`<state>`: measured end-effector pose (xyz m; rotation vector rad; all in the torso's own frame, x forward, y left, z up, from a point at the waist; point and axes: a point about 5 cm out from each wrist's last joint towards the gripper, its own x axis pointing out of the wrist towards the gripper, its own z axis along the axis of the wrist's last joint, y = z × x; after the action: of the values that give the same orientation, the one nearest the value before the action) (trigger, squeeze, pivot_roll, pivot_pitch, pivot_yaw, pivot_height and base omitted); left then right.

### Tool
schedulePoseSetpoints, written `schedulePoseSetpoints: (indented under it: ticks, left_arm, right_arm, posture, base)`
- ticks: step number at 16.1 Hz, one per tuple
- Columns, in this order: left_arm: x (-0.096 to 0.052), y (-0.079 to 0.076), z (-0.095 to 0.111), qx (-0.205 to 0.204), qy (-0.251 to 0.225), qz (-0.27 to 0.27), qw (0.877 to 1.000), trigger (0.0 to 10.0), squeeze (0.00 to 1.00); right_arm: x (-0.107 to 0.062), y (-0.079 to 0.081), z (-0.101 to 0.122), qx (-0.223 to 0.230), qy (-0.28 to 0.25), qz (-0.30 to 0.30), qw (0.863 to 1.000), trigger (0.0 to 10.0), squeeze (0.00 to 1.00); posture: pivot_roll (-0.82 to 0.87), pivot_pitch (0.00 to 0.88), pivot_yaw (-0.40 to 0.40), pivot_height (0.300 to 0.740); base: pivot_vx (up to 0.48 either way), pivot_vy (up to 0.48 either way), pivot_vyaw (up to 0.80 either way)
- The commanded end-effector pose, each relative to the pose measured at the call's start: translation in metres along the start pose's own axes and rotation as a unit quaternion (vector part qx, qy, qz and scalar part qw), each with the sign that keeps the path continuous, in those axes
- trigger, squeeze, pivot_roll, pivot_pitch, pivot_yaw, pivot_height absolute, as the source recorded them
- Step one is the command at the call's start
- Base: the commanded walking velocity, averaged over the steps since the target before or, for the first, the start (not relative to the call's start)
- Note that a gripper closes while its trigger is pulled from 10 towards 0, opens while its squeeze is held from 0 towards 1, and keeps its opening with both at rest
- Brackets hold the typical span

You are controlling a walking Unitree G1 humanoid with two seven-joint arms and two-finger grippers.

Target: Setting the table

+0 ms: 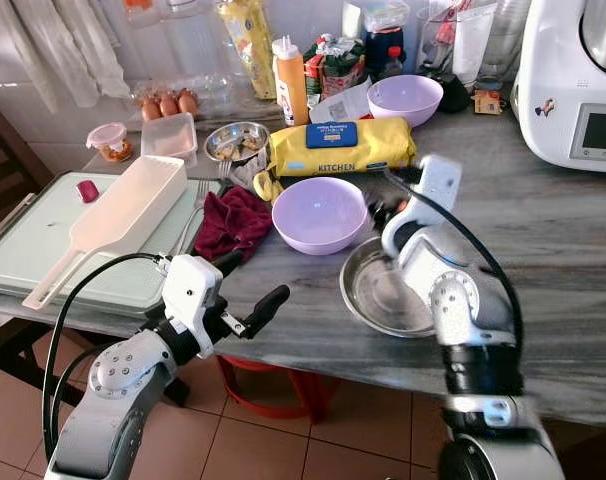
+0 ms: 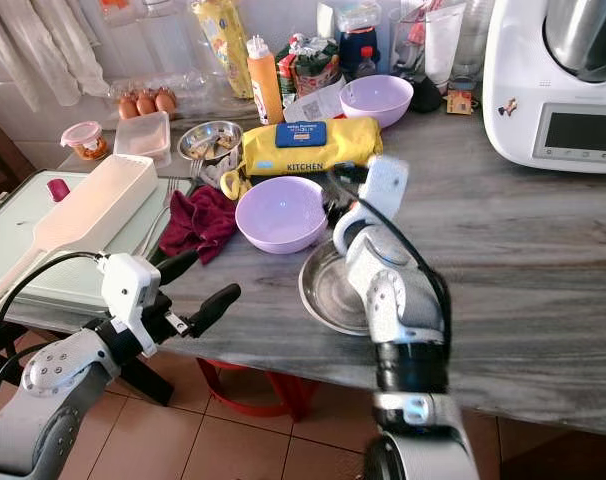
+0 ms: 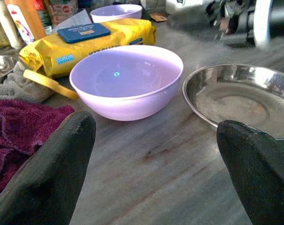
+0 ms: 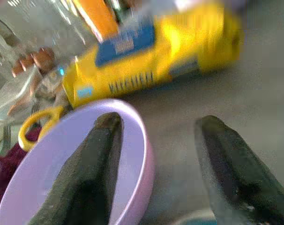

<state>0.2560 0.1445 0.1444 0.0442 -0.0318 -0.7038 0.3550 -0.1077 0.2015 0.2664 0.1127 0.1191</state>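
- Nearest, the left gripper (image 1: 245, 287) is held with its fingers spread wide at the counter's (image 1: 543, 300) front edge; the lilac bowl (image 1: 320, 213) and steel plate (image 1: 383, 297) are seen ahead of its jaws, untouched.
- Further in, the right gripper (image 4: 156, 173) is poised over the plate with jaws parted, to the right of the bowl.
- Beyond, a yellow wipes pack (image 1: 343, 146) is set behind the bowl, with a second lilac bowl (image 1: 405, 98) farther back.

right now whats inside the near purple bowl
The near purple bowl looks empty: only bare lilac inside, with a small glint. The right hand hovers open to its right, one finger hiding a strip of the inside from that wrist view.
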Motion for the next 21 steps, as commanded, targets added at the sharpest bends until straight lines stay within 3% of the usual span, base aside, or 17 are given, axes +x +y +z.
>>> schedulePoseSetpoints:
  ticks: [1,4,10,11,15,21]
  left_arm:
    - [-0.001,0.004,0.0,0.004,0.003,0.009,1.0,10.0,0.0]
    - [0.0,0.003,0.0,0.003,-0.001,0.011,1.0,10.0,0.0]
    - [0.003,0.0,-0.001,-0.004,-0.008,0.01,1.0,10.0,0.0]
    - [0.004,-0.002,-0.001,-0.009,-0.011,0.01,1.0,10.0,0.0]
    - [0.004,-0.004,-0.001,-0.011,-0.011,0.008,1.0,10.0,0.0]
    - [0.002,-0.004,-0.001,-0.011,-0.01,0.011,1.0,10.0,0.0]
  right_arm:
    - [-0.005,0.008,0.004,-0.037,-0.023,0.014,0.999,10.0,1.0]
    - [-0.018,0.004,0.008,-0.067,-0.058,0.019,0.996,10.0,1.0]
    - [-0.056,-0.008,-0.006,-0.153,-0.087,0.011,0.984,10.0,1.0]
    - [-0.062,-0.012,-0.019,-0.155,-0.056,0.009,0.986,10.0,1.0]
    - [-0.065,-0.021,-0.035,-0.169,0.006,0.003,0.986,10.0,1.0]
    - [-0.062,-0.023,-0.045,-0.125,0.074,0.004,0.989,10.0,1.0]
  posture:
    - [-0.1,0.091,0.108,0.74]
    - [-0.11,0.088,0.107,0.74]
    - [-0.13,0.084,0.111,0.74]
    - [-0.13,0.086,0.113,0.74]
    - [-0.14,0.093,0.111,0.74]
    - [-0.13,0.098,0.109,0.74]
  base:
    - [0.0,0.0,0.0]
    - [0.0,0.0,0.0]
    - [0.0,0.0,0.0]
    - [0.0,0.0,0.0]
    - [0.0,0.0,0.0]
    - [0.0,0.0,0.0]
